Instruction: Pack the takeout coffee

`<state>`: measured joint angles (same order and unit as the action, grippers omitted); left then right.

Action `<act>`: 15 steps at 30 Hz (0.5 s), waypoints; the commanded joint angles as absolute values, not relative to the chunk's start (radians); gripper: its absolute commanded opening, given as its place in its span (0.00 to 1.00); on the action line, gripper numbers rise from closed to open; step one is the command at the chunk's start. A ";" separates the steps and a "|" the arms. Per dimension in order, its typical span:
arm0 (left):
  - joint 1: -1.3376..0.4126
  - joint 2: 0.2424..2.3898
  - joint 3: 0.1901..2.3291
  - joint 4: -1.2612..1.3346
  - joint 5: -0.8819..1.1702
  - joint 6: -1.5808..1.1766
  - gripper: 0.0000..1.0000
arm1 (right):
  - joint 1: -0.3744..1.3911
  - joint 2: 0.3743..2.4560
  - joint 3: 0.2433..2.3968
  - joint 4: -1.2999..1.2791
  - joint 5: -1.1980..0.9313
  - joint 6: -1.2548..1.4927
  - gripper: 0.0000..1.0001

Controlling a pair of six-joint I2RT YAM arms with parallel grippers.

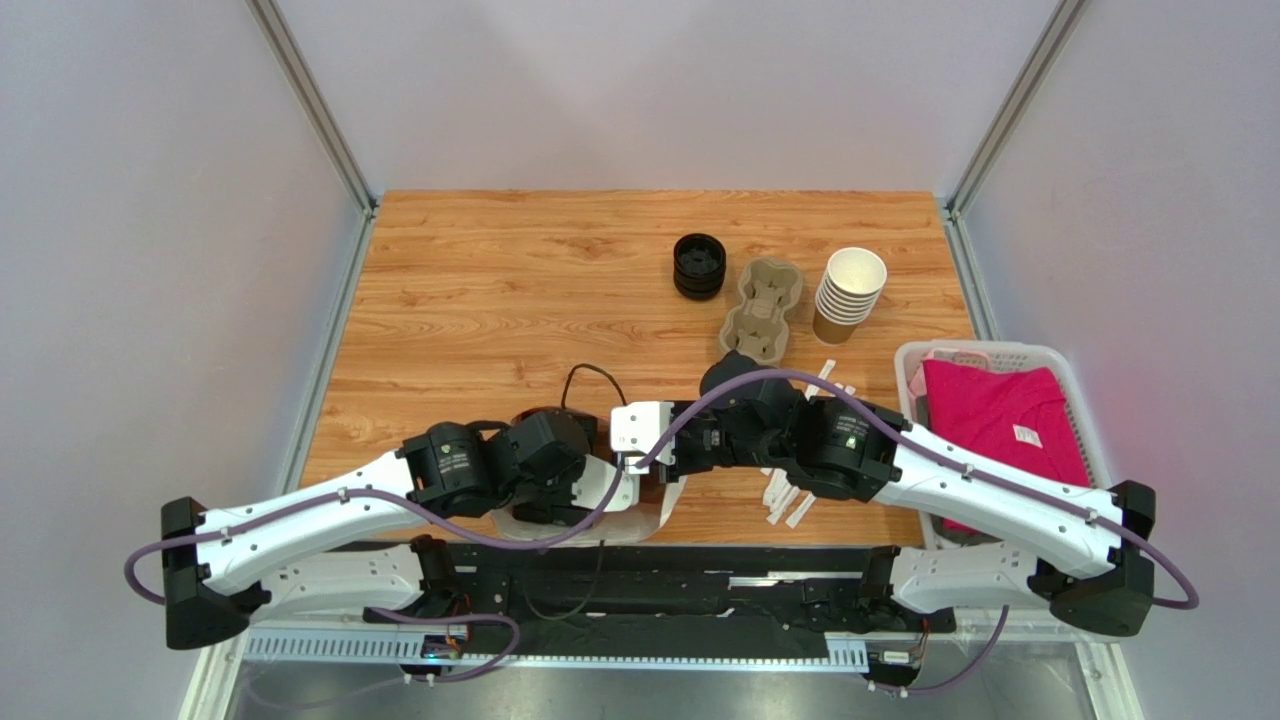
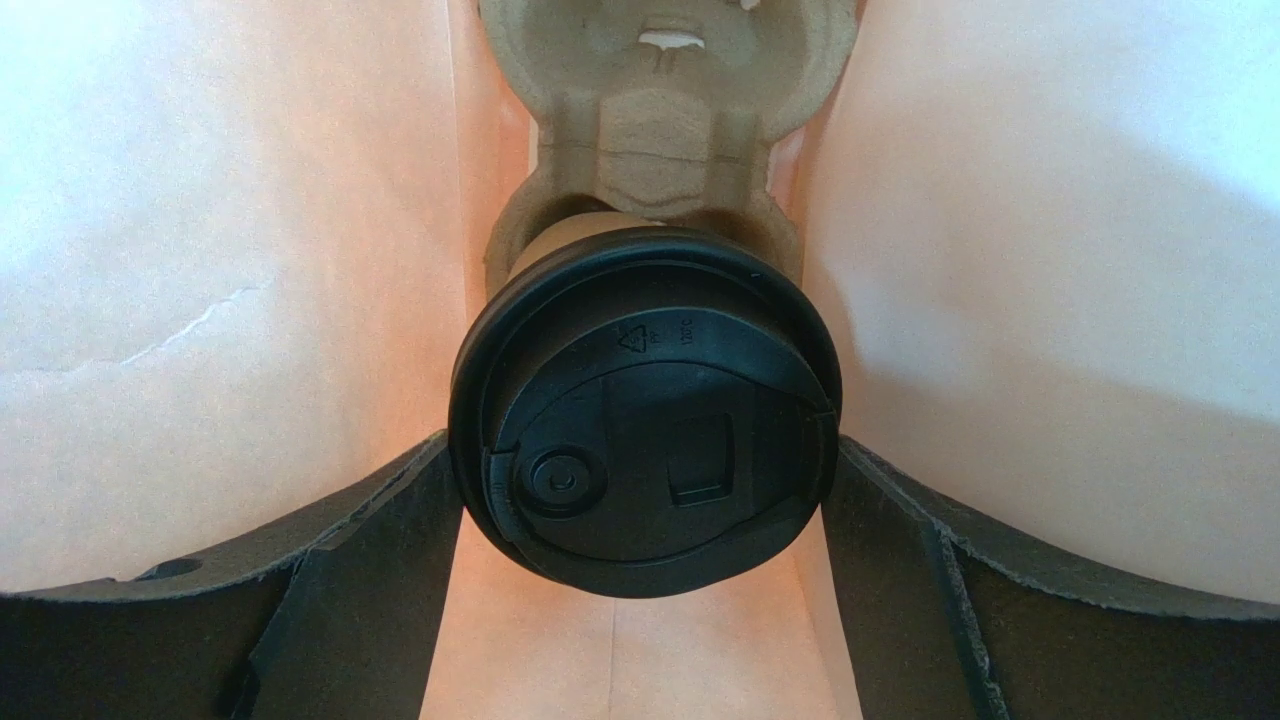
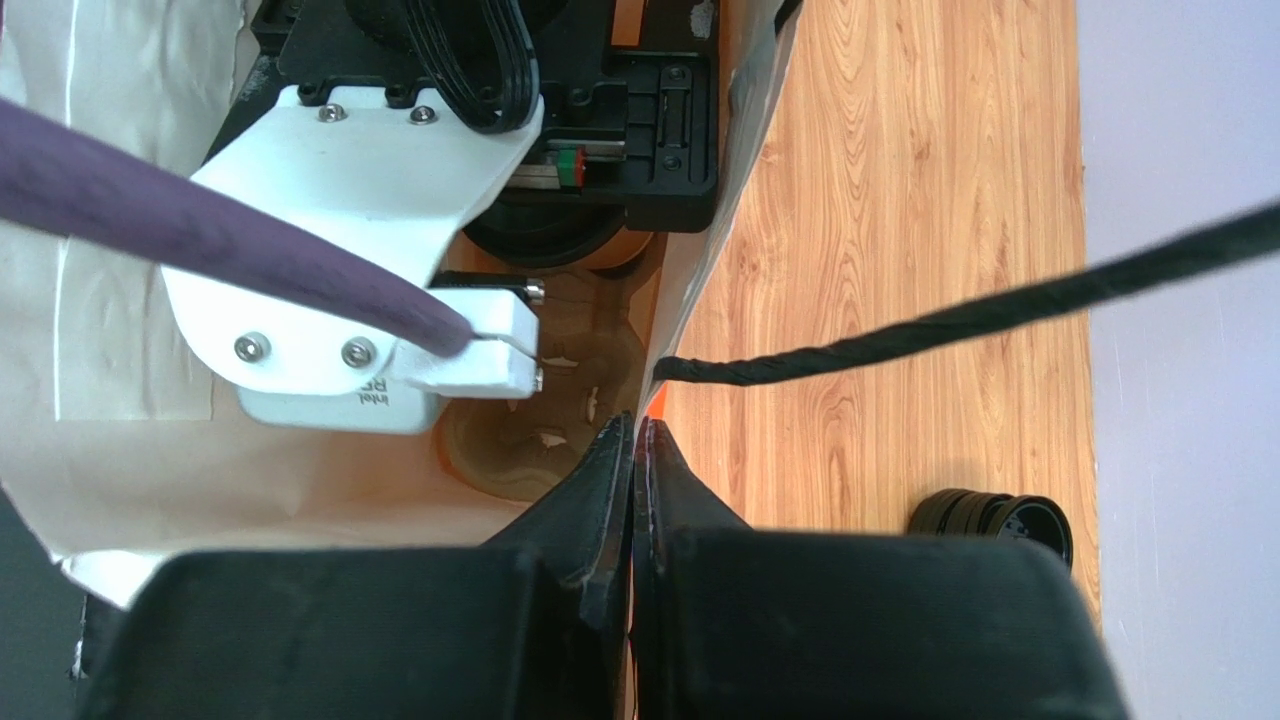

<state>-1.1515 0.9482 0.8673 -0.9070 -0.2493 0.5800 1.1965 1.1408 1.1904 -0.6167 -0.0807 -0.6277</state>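
At the near edge of the table point(image 1: 496, 285), the left gripper point(image 2: 639, 480) clamps the takeout coffee point(image 2: 646, 405) inside a bag point(image 2: 226, 225). Beside it, the right gripper point(image 3: 634, 450) pinches the bag's rim.

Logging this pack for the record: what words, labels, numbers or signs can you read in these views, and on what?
Takeout coffee lid: embossed triangle sign and tiny characters, too small to read.
White housing on the left arm: "RE", the rest hidden; the smaller line above is blurred.
White tag on the pink cloth: too small to read.
Paper bag: no print seen.
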 commanded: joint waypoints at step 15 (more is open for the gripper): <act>-1.031 1.041 0.874 -0.864 -0.132 0.515 0.47 | 1.146 1.109 1.201 -0.560 -0.212 -0.637 0.00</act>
<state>-1.0653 1.0019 0.8883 -0.8917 -0.1619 0.5358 1.1507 1.1412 1.1904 -0.6067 -0.1131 -0.6338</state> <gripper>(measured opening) 0.890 0.006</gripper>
